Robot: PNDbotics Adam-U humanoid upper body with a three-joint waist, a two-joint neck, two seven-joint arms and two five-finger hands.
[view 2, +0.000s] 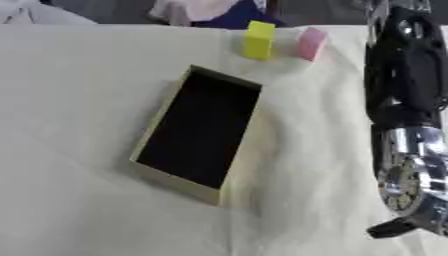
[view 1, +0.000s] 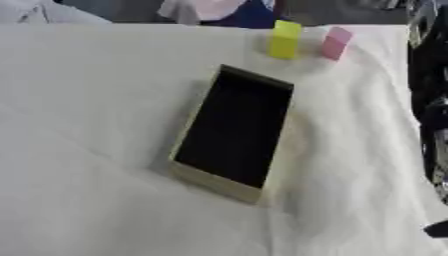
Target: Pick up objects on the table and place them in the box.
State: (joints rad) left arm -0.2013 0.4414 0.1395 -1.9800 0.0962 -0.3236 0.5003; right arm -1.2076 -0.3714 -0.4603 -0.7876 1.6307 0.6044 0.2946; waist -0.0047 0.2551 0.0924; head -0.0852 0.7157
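Observation:
An open cardboard box (view 1: pixel 199 175) with a dark inside lies askew in the middle of the white cloth. Beyond it, near the table's far edge, stand a yellow block (view 1: pixel 284 39) and a pink block (view 1: pixel 335 43), side by side and a little apart. My right arm (view 2: pixel 407 100) runs down the right edge of the right eye view, black above and silver at the wrist. Only a black tip of my right hand (view 2: pixel 389 229) shows near the lower right corner, well away from the box and both blocks. My left hand shows in neither view.
A white cloth (view 1: pixel 87 125) covers the table, creased to the right of the box. Cloth and clothing (view 2: pixel 210 10) show beyond the far edge.

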